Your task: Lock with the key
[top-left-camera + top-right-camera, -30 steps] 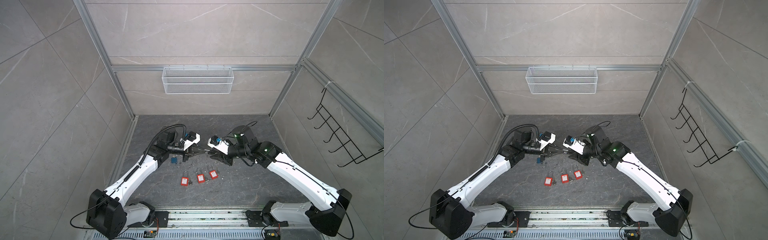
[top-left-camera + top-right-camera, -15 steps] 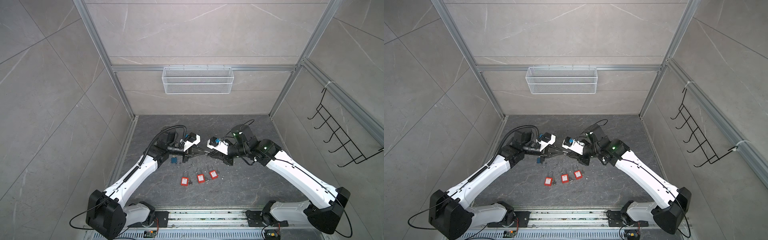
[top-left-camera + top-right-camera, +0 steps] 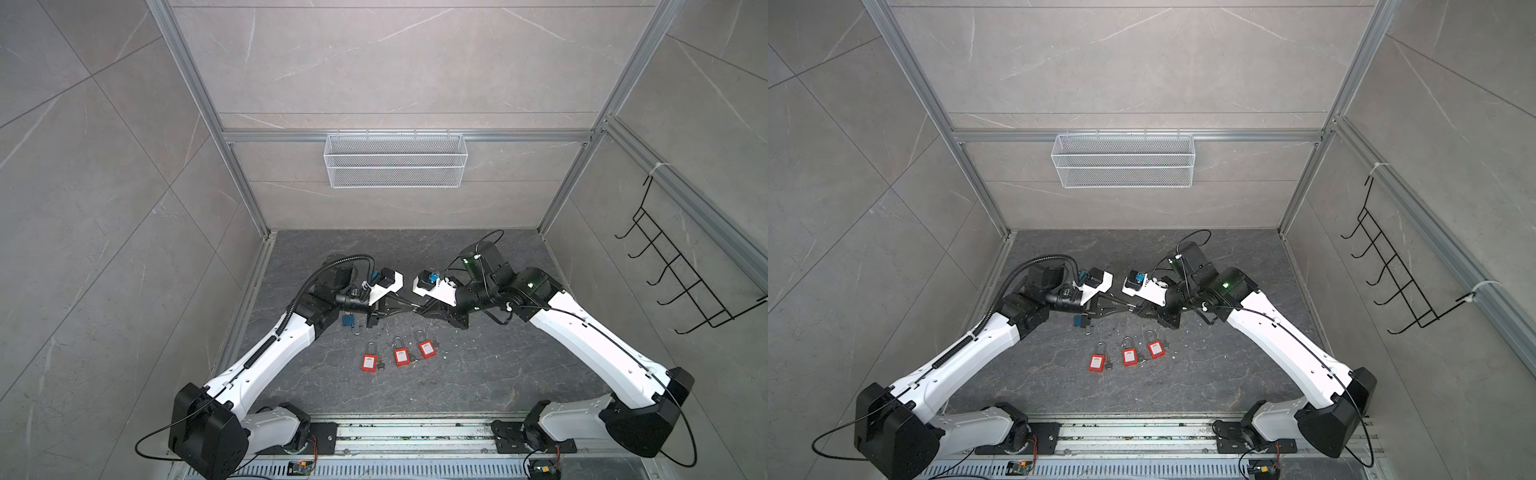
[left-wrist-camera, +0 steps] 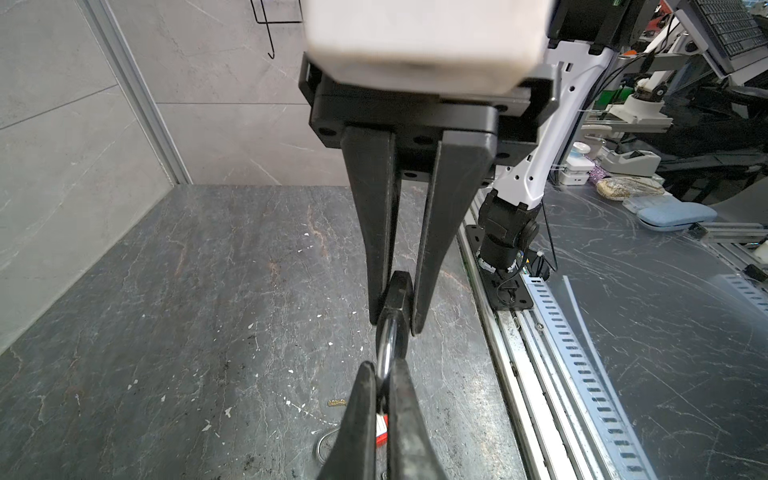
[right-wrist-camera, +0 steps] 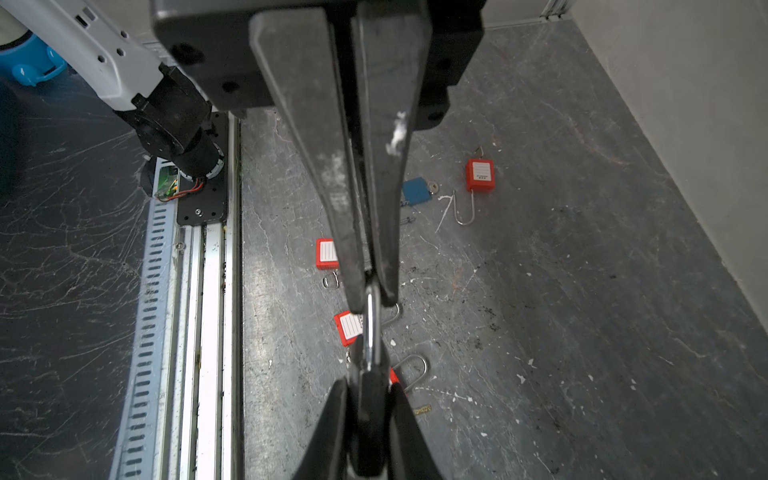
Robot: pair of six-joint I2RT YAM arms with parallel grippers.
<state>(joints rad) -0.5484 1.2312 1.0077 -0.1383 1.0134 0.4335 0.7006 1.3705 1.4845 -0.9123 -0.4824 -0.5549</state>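
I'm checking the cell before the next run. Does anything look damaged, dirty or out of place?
Yes. A white scrap clings to one of the fingers of the left gripper, and white flecks litter the floor around the red padlocks. Both look like debris or chipped material, not lock parts.

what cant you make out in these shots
Keyhole end of the black padlock: turned into the right gripper in both wrist views, so a key there cannot be confirmed.
Blue padlock: right wrist view, partly behind the left gripper.
Red padlocks: label print too small in every view.
Small brass piece: too small in either wrist view to tell whether it is a key.
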